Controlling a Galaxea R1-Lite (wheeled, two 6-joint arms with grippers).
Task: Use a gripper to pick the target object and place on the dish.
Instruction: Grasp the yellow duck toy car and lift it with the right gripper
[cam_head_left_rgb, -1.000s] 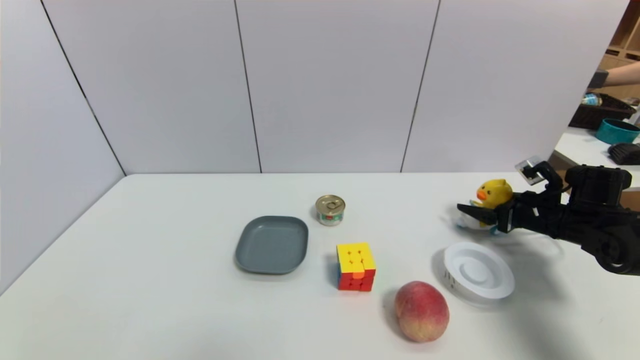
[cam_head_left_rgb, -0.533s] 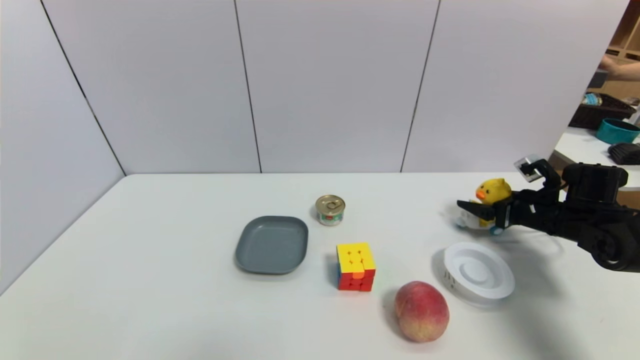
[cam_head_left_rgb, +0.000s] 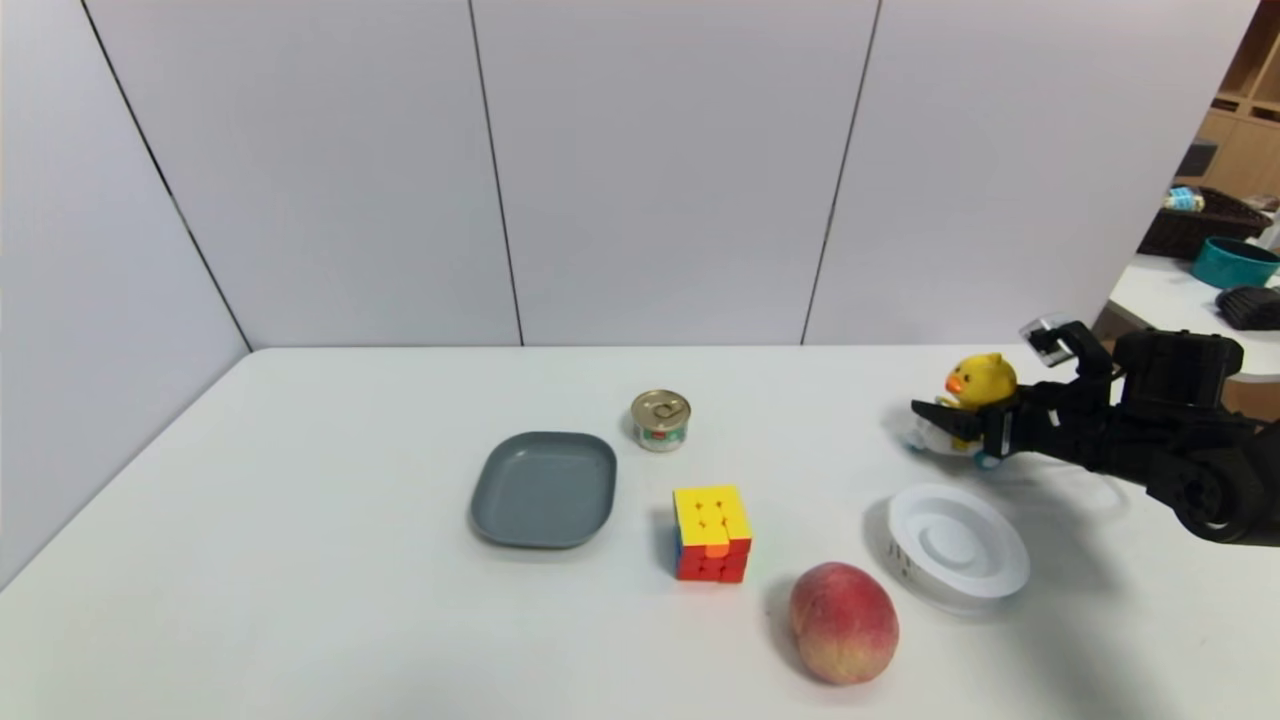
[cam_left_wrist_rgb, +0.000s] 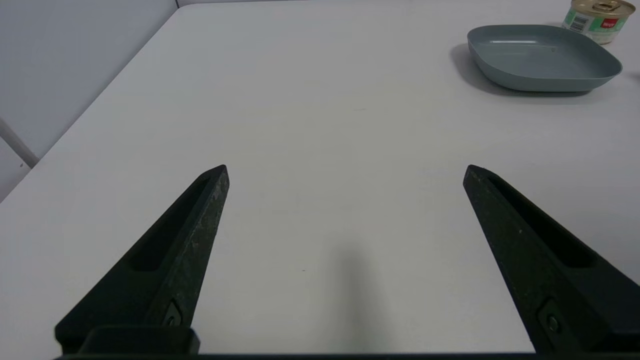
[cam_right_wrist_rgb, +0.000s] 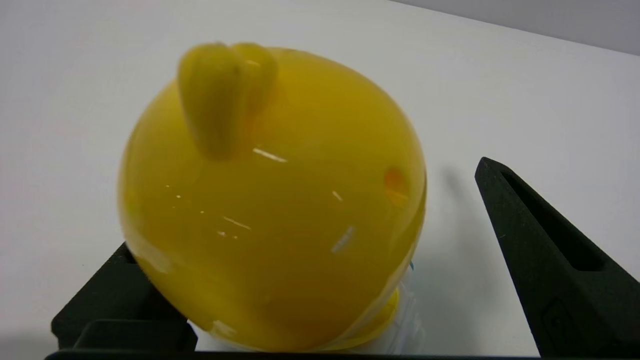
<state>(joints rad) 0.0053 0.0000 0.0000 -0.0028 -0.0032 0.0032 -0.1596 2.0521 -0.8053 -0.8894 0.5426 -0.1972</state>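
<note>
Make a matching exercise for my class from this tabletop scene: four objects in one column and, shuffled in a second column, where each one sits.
Column one:
1. duck toy
2. tin can
3. peach
4. puzzle cube

Column two:
A. just behind the grey dish's right corner
B. between the open fingers of the right gripper
C. nearest the table's front edge, beside the white disc container
D. right of the grey dish, in front of the can

Pairs: 1-B, 2-A, 3-C, 4-D
</note>
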